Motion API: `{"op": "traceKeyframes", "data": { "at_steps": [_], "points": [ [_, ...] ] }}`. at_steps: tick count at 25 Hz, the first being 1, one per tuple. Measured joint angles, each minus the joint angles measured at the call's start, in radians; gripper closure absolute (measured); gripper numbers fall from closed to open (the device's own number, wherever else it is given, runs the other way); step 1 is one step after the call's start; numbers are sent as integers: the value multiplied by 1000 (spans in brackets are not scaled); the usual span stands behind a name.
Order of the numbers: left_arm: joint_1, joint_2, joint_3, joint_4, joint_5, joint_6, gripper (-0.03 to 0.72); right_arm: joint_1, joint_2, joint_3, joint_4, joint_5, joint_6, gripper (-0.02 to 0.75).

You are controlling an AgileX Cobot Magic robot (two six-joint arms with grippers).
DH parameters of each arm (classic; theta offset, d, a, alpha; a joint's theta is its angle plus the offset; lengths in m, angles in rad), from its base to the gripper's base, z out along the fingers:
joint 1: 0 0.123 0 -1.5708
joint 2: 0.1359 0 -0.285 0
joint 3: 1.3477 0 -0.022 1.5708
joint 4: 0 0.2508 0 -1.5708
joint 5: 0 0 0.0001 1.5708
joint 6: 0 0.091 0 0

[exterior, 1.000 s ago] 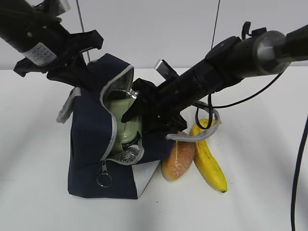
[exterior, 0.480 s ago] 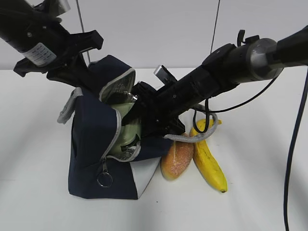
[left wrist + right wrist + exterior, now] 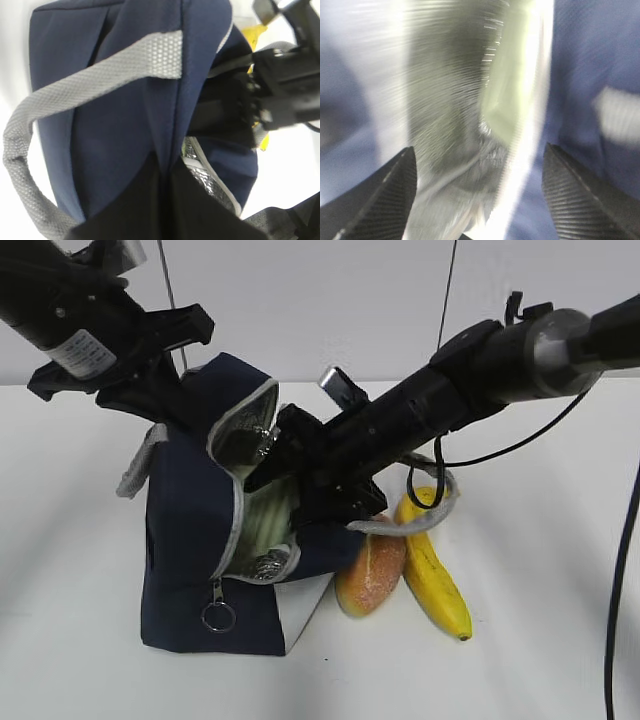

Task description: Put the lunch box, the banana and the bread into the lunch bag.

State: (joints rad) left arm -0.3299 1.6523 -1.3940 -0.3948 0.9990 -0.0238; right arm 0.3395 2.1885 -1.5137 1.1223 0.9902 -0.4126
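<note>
The navy lunch bag (image 3: 190, 530) stands on the table with its zipper mouth held wide. My left gripper (image 3: 167, 200) is shut on a fold of the bag's upper edge, and in the exterior view it sits at the bag's back top (image 3: 165, 390). The right gripper (image 3: 275, 455) is at the bag's mouth with its jaws wide apart. The pale green lunch box (image 3: 265, 520) lies inside against the silver lining, and shows blurred (image 3: 512, 100) beyond the open right gripper (image 3: 480, 150). The bread (image 3: 370, 570) and banana (image 3: 435, 580) lie on the table right of the bag.
A grey webbing handle (image 3: 405, 522) drapes from the bag over the bread and banana. Another handle (image 3: 90, 80) loops across the bag's back. The zipper pull ring (image 3: 217, 617) hangs at the bag's front. White table surface (image 3: 530, 640) extends to the right.
The right jaws have spread wider and the lunch box now sits lower in the bag. The right arm has shifted slightly. The left gripper has kept its hold.
</note>
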Motion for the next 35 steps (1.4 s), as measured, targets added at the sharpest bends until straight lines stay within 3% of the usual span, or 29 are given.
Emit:
{"op": "traceKeyframes", "data": {
  "at_steps": [8,15,20,28,35],
  "points": [
    [0,0,0,0,6,0,691,0,-217,2,-167,32,22,163],
    [0,0,0,21,25,0,691,0,-398,45,-517,47,195,162],
    [0,0,0,69,41,0,691,0,-553,206,-699,15,267,162],
    [0,0,-2,91,51,0,691,0,-686,471,-761,-68,272,162],
    [0,0,-2,94,53,0,691,0,-634,539,-798,-122,237,162]
  ]
}}
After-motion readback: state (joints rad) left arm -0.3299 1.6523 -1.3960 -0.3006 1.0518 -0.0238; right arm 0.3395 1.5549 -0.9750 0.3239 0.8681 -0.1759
